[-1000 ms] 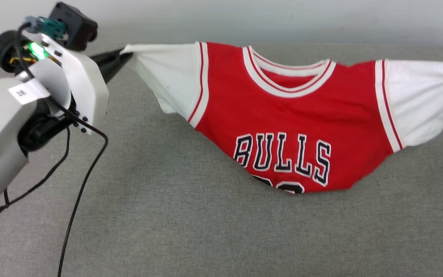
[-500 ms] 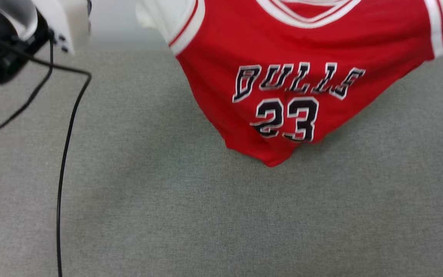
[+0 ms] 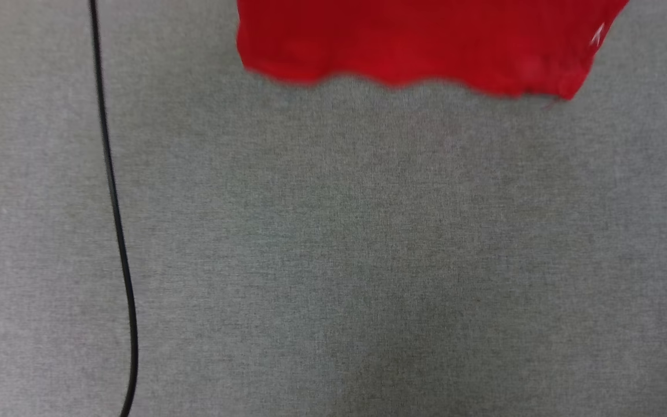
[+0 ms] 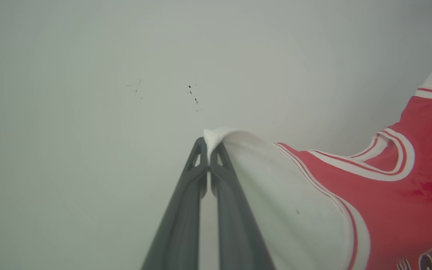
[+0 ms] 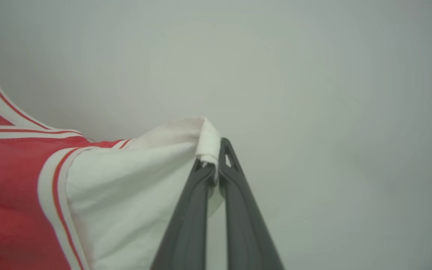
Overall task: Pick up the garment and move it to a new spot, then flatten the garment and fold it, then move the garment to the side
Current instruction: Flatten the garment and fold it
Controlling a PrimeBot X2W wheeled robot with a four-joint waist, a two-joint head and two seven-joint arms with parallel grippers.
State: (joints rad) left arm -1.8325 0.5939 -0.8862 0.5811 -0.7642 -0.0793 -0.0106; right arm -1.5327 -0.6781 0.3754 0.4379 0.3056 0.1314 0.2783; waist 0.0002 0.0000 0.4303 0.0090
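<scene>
The garment (image 3: 414, 40) hangs in the air above the grey cloth surface (image 3: 333, 260); in the head view I see its red lower hem at the top edge. My left gripper (image 4: 208, 144) is shut on the tip of one white sleeve (image 4: 276, 195), and the red body with striped trim and neckline (image 4: 407, 187) stretches away to the right. My right gripper (image 5: 214, 150) is shut on the tip of the other white sleeve (image 5: 137, 187), with the red body (image 5: 9, 195) at the left. Both wrist views face a plain pale wall.
A black cable (image 3: 114, 208) runs down the left side of the head view over the grey surface. A pale wall (image 4: 126, 75) stands behind the lifted garment.
The head view has tilted down: the arm, collar and lettering have left the picture, and only the red hem shows. The garment, already held up by both sleeves a second ago, now hangs higher.
</scene>
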